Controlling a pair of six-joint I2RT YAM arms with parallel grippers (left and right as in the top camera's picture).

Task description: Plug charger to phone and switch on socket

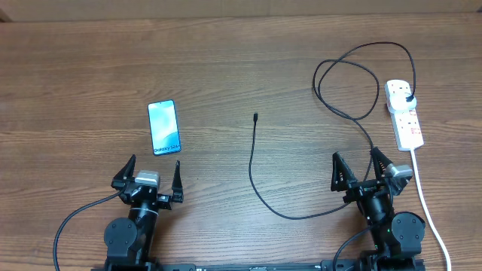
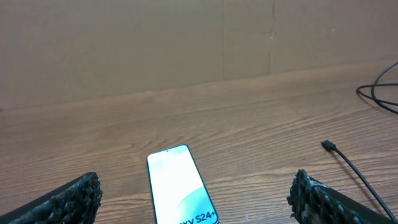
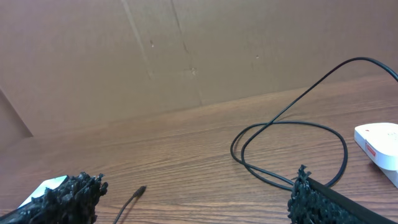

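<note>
Brown wooden table (image 1: 75,60) from above: the phone (image 1: 164,127) lies just ahead of my left claw (image 1: 154,161), and the charger (image 1: 253,162) trails from mid-table to the socket (image 1: 404,113), ahead of my right claw (image 1: 355,154). Left wrist: claw apart, empty, phone ahead. Right wrist: claw apart, empty.

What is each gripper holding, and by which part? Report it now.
Nothing is held. The left gripper and right gripper are both open and empty; the phone and charger lie untouched on the table.
</note>
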